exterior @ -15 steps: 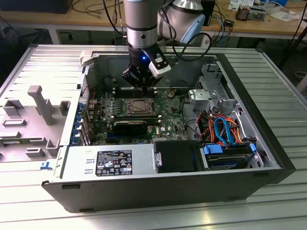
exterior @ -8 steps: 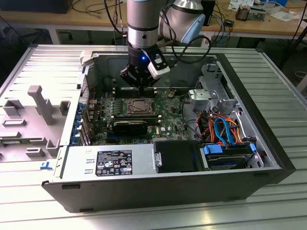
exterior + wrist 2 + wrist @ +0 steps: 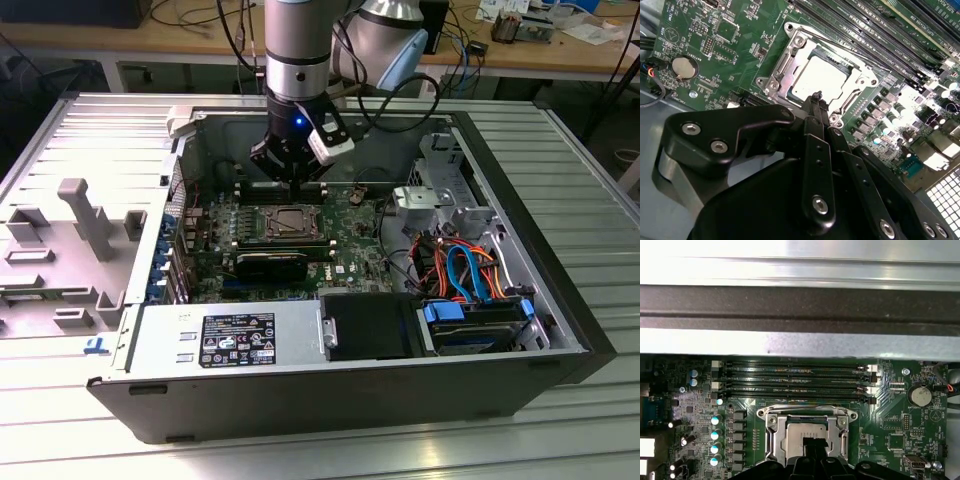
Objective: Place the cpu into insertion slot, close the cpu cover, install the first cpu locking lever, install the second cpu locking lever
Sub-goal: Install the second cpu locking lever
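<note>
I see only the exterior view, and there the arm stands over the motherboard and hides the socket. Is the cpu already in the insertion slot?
Observer: Yes. In the second wrist view the cpu lies flat in the insertion slot, silver-grey top up.
Operator: And the cpu cover, is it down?
Observer: The cpu cover lies closed and frames the chip in both wrist views.
Operator: Where exactly is the gripper?
Observer: The gripper hangs at the slot's edge with its fingers together at the tips. Whether it touches the cover, I cannot tell.
</note>
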Robot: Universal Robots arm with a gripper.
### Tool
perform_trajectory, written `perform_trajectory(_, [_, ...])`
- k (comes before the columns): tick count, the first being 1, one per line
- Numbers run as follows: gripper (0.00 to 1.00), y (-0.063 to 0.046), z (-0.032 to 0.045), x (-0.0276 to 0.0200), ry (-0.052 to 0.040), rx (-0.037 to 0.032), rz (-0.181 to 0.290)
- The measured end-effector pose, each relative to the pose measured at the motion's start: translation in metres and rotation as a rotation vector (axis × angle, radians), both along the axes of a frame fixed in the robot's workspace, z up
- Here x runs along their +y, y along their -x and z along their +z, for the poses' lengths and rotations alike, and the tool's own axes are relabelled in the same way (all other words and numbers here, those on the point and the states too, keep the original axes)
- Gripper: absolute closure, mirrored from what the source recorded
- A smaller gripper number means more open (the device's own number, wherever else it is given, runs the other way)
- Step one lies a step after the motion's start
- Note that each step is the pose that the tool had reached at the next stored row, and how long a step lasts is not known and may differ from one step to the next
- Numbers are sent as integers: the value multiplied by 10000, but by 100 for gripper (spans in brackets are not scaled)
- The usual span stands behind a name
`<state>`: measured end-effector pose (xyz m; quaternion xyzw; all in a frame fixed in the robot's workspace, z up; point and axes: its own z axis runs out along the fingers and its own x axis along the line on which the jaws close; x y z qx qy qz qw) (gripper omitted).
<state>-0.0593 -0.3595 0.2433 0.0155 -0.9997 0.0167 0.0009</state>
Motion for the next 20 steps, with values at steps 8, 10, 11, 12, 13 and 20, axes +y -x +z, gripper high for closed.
perform_trajectory(8, [89, 0, -1, -82, 0, 1, 1])
perform_trajectory(10, [89, -29, -6, -134, 2, 6, 1])
perform_trajectory(11, [89, -79, -10, -147, 2, 18, 2])
perform_trajectory(12, [89, -116, -13, -169, 5, 32, 5])
perform_trajectory(13, [89, -128, -18, -213, 6, 33, 4])
perform_trajectory(20, [89, -154, -94, -505, -51, 44, 4])
